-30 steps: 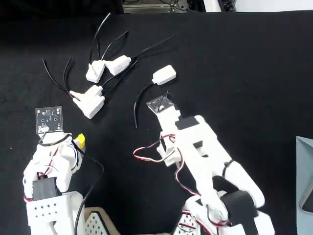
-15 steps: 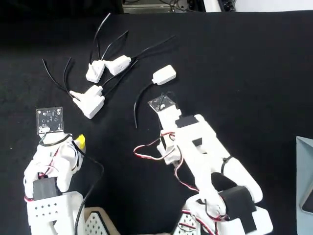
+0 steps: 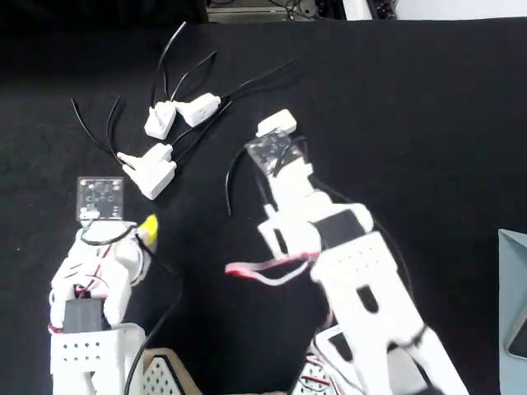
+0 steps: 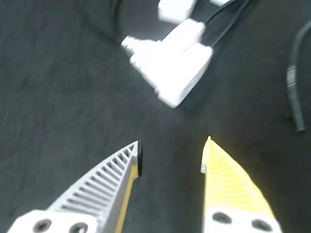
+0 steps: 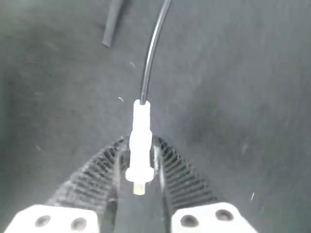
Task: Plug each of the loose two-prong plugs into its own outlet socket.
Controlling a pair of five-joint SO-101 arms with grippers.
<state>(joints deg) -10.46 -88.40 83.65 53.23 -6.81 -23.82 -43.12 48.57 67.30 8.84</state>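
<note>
A white outlet piece [image 3: 277, 123] with a black cable lies mid-table. My right gripper [image 3: 277, 137] is raised above the table, short of it. In the right wrist view a loose white plug [image 5: 139, 145] sits between the fingers of my right gripper [image 5: 139, 143], which is shut on it, and its cable runs away from me. To the left lie white outlet pieces with black cables: two small ones [image 3: 160, 119] [image 3: 200, 109] and a larger pair [image 3: 151, 170]. My left gripper [image 3: 142, 220] stands open just short of that pair [image 4: 167, 68], its grey and yellow fingers [image 4: 221, 170] holding nothing.
Black cloth covers the table [image 3: 412, 123]. Black cables fan out from the outlet pieces toward the back left [image 3: 95, 123]. A loose cable end [image 5: 112, 24] lies beyond the held plug. A grey-blue object [image 3: 515, 304] sits at the right edge.
My right arm has stretched forward and up, and its gripper now holds a plug. My left arm has shifted slightly forward and right.
</note>
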